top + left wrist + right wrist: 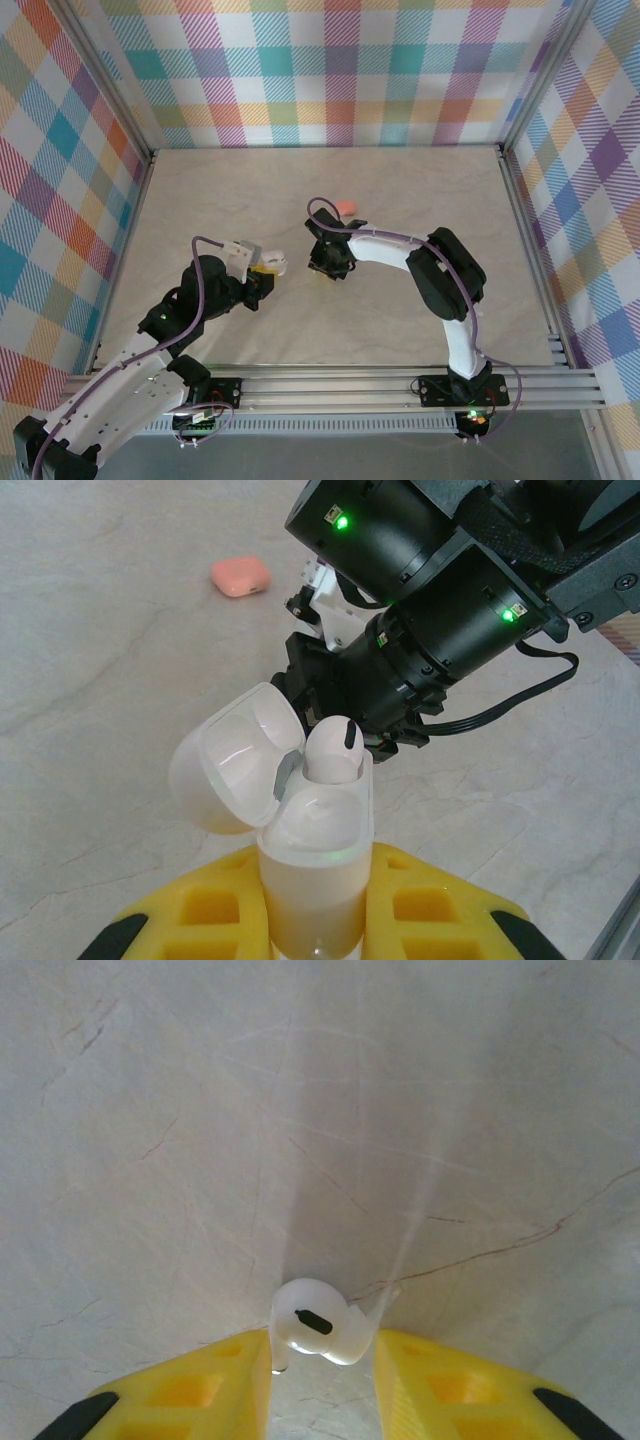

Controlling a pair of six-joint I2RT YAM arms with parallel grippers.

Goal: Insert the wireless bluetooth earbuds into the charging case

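Note:
My left gripper (315, 885) is shut on a white charging case (318, 860), held upright with its lid (235, 765) swung open to the left. One white earbud (333, 750) sits in the case's far socket. My right gripper (322, 1360) points down at the table, and its yellow fingers (200, 1390) are part open around a second white earbud (318, 1325). In the top view the left gripper (266, 272) with the case (276, 263) is left of centre. The right gripper (330, 268) hangs just to its right.
A salmon-pink closed case (240, 576) lies on the marble table (420, 190) behind the right wrist, pink case (345, 208). The right arm's black wrist (430, 630) looms close behind the open white case. Checked walls enclose the table on three sides.

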